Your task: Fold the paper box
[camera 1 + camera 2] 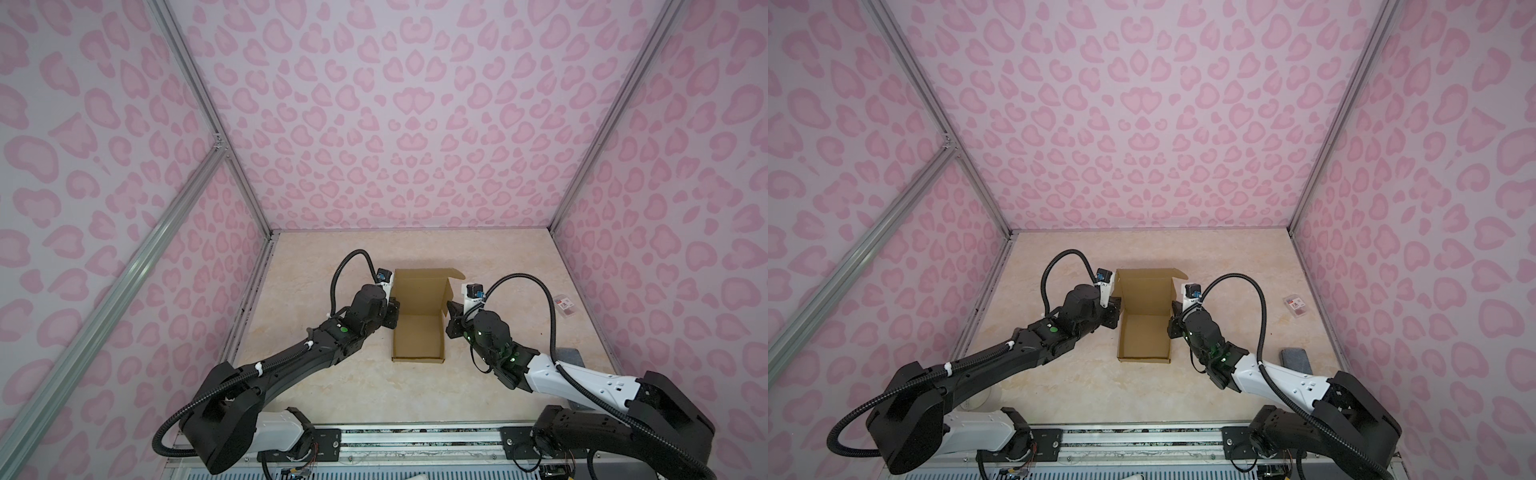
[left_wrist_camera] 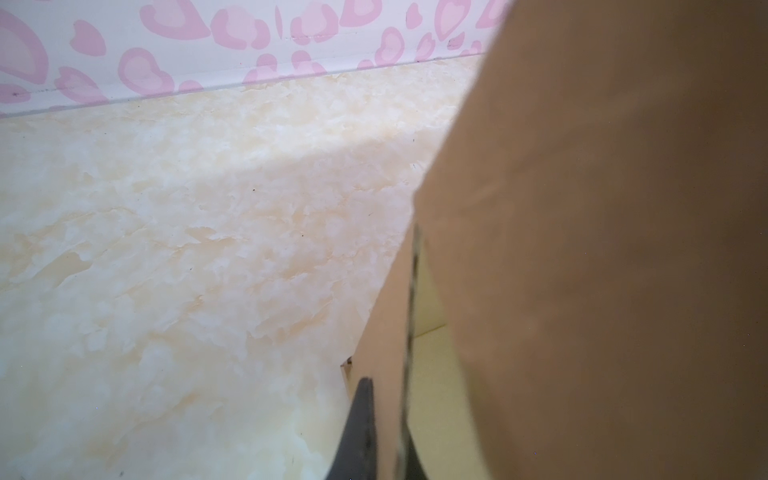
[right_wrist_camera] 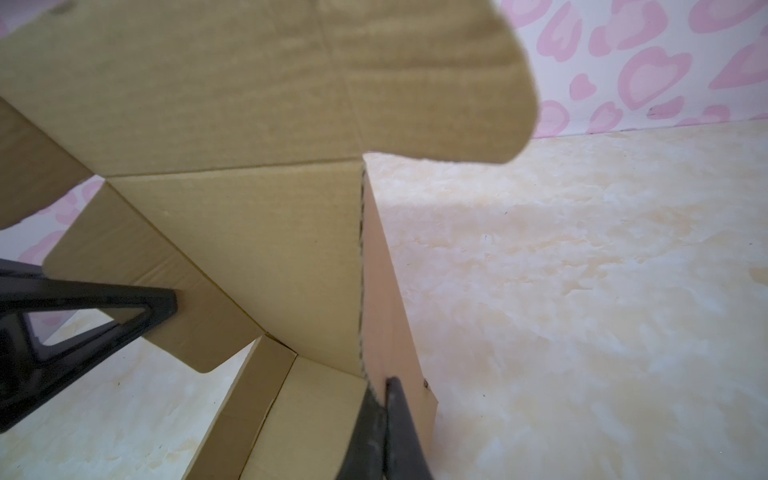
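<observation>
Top views, Operator: How is the paper box oriented?

Inspector: Its long axis is run from the near edge of the table toward the back wall. The open tray is turned upward at the near end. The lid is raised at the far end, with its inner face turned toward the near edge.

Operator: What quantities are counted?

Inspector: One paper box, two grippers, one small clear packet and one grey pad are counted. The packet and pad are placed well apart from the box, toward the right wall.

Operator: Where is the box located relative to the grippers?

Inspector: The box is set mid-table, between the two. The left gripper is applied to its left side and the right gripper to its right side, each where tray and lid meet.

Operator: How are the jaws set?

Inspector: In the right wrist view, the fingers are closed on the edge of a side panel, with cardboard pinched between them. In the left wrist view, one finger is seen pressed against the outside of a panel, and that gripper is likewise clamped fully on the cardboard.
</observation>
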{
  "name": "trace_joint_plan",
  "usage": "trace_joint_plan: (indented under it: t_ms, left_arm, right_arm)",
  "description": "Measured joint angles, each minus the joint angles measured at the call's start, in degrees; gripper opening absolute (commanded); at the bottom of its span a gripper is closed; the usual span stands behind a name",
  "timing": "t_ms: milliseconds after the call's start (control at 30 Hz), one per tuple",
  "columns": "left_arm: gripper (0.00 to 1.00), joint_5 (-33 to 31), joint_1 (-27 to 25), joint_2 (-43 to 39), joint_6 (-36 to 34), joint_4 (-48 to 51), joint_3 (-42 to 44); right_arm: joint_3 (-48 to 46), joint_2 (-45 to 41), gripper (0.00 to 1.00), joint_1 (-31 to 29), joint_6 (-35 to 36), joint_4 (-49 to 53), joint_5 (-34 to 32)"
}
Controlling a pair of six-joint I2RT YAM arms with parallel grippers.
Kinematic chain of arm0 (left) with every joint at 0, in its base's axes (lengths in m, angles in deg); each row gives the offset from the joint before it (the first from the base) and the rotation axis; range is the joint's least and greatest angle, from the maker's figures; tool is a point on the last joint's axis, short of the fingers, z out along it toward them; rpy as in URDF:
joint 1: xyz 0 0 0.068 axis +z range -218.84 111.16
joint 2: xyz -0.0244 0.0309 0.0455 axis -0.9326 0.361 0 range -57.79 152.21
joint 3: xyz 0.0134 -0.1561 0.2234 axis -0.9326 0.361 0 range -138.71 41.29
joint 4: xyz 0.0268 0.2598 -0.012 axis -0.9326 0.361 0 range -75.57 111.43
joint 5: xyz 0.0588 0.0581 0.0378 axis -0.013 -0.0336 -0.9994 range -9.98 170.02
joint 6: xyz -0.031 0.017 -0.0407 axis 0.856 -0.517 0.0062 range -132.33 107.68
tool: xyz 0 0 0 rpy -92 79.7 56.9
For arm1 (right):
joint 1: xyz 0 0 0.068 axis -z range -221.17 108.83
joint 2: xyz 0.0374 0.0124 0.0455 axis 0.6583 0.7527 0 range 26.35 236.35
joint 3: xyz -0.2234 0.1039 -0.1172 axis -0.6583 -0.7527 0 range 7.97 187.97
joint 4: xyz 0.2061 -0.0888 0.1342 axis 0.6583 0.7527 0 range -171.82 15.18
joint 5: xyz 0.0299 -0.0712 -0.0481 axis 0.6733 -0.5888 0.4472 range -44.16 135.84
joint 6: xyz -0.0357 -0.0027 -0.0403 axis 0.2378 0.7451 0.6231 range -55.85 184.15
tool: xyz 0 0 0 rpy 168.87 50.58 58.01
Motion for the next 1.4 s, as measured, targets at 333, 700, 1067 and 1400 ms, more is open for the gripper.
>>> trace_joint_plan:
  t_ms: [333, 700, 1067, 1400]
  left_arm:
    - [0.03, -2.62, -2.08, -0.35, 2.47, -4.74, 4.39]
    - [0.04, -8.81, -4.66, -1.14, 6.86, -6.84, 6.4]
    - [0.06, -12.85, -7.5, -1.36, 14.32, -8.96, 8.74]
    - [0.07, -18.69, -11.19, -0.33, 18.4, -9.73, 9.01]
  right_arm:
    - [0.0, 3.96, 0.0, -0.92, 0.33, -3.39, -2.23]
    - [-1.9, 6.38, 0.0, -3.13, 1.25, -8.11, -3.72]
    - [-2.58, 7.58, 0.0, -5.97, 1.73, -10.64, -7.41]
    - [-4.5, 8.46, 0.0, -7.5, 1.92, -14.12, -9.66]
